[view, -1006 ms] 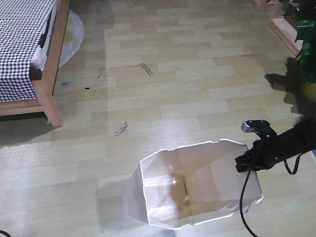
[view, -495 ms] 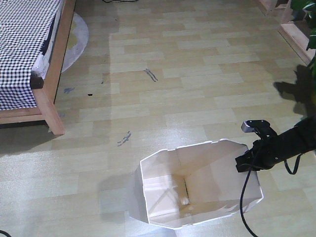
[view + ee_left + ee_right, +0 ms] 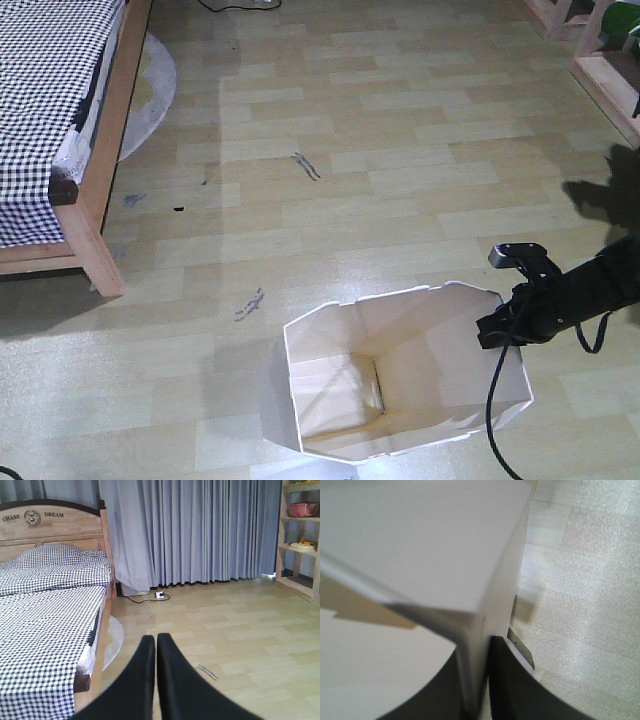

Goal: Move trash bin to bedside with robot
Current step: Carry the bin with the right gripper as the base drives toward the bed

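Our right gripper point(image 3: 498, 332) clamps the trash bin point(image 3: 420, 350) at its 3 o'clock rim. The bin stands well apart from the bed point(image 3: 50, 90) at 10 o'clock. Our left gripper point(image 3: 156, 647) has its jaws pressed together.

White thin-walled plastic trash bin point(image 3: 330, 390) on wood-plank floor point(image 3: 400, 180), lower right.
Wooden-framed gingham bed point(image 3: 60, 100) lies well apart, upper left; black right gripper point(image 3: 497, 335) straddles the bin's right wall.
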You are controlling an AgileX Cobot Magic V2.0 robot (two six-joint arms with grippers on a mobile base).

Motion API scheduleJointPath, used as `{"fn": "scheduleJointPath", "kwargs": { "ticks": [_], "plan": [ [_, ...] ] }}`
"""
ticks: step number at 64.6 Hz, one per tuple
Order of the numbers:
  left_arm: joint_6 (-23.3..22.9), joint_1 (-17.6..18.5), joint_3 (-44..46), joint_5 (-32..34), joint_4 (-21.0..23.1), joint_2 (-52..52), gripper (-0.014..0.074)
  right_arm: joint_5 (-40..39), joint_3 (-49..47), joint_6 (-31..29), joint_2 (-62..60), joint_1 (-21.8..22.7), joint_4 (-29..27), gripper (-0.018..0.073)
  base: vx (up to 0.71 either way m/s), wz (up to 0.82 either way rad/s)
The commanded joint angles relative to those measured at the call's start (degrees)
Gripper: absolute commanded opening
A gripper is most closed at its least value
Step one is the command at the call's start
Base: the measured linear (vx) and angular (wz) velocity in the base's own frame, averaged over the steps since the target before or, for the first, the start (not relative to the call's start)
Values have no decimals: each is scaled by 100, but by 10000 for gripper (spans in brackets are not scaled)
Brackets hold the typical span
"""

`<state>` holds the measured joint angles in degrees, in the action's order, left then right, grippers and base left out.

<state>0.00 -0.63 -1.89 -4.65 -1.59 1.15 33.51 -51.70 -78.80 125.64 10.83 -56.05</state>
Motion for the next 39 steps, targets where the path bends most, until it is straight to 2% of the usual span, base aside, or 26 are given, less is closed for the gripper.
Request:
{"fn": "scheduleJointPath", "kwargs": {
  "ticks": [1, 39],
  "plan": [
    [-79, 36, -68, 426, 54, 44, -6, 1028, -73, -5, -402, 4, -448, -5, 18, 1],
    [-79, 36, -68, 426, 54, 44, -6, 1028, -73, -5, -402, 4, -448, -5, 17, 7]
  ]
}}
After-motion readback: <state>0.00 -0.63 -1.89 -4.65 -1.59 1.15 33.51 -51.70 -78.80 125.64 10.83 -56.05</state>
